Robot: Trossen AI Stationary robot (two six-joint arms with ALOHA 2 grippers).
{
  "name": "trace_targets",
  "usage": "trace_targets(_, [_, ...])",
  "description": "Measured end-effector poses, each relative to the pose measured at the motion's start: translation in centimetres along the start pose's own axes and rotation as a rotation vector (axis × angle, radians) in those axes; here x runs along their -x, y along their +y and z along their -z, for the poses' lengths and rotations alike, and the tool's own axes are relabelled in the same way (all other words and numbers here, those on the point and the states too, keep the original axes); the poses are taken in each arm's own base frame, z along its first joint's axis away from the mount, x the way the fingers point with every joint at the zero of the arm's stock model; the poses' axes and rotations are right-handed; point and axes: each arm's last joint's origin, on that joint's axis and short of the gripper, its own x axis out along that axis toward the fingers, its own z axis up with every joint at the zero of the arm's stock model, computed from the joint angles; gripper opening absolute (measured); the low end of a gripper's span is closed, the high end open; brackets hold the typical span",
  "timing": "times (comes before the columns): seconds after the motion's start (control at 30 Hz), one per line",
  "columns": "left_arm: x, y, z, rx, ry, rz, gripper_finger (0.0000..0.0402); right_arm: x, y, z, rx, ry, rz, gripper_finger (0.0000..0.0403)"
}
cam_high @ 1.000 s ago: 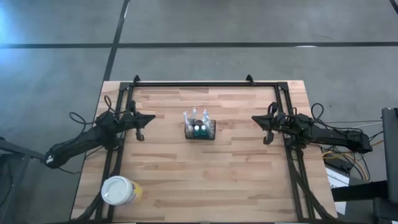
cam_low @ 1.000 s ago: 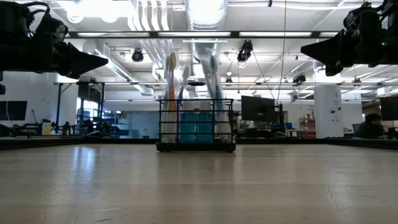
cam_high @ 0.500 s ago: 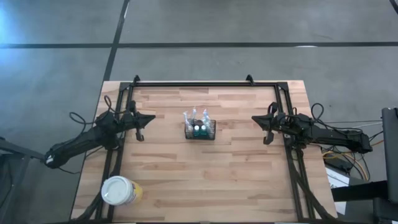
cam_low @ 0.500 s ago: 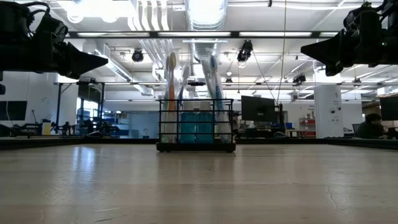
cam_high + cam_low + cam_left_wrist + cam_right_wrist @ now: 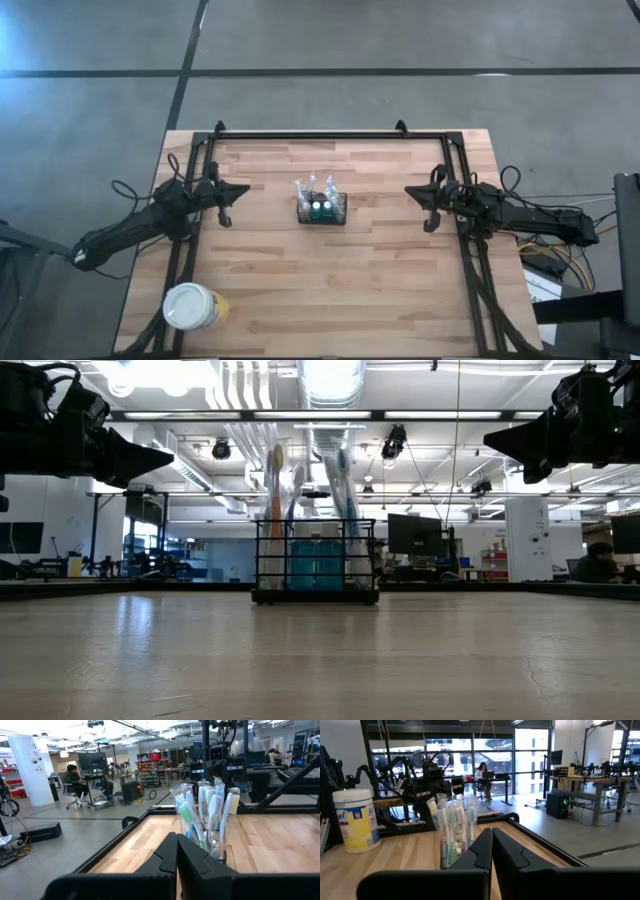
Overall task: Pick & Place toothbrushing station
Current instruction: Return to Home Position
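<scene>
The toothbrushing station [image 5: 321, 208], a small black wire caddy with several toothbrushes upright in it and something teal inside, stands on its base at the middle of the wooden table [image 5: 280, 290]; it also shows in the low view [image 5: 315, 565]. My left gripper [image 5: 245, 190] hovers shut to its left, pointing level at it [image 5: 176, 845]. My right gripper [image 5: 408, 191] hovers shut to its right, also pointing at it [image 5: 492, 840]. Both are well apart from the caddy.
A round yellow canister with a white lid [image 5: 194, 307] stands near the table's front left corner. A black frame rail [image 5: 330, 135] runs along the far edge and down both sides. Bare wood lies in front of the caddy.
</scene>
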Motion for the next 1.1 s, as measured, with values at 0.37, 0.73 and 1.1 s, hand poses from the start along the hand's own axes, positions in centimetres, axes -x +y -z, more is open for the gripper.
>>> trace_targets(0.37, [0.00, 0.00, 0.00, -0.006, 0.000, -0.001, 0.0005, 0.00, 0.00, -0.06, -0.007, -0.006, -0.001, 0.0008])
trace_targets(0.73, [0.00, 0.01, 0.00, 0.003, 0.000, -0.002, 0.0005, 0.01, 0.02, -0.09, 0.005, -0.009, -0.009, 0.0008])
trace_targets(1.1, [0.00, 0.00, 0.00, 0.005, 0.000, -0.002, 0.0005, 0.00, 0.03, -0.07, 0.012, -0.007, -0.010, 0.0008])
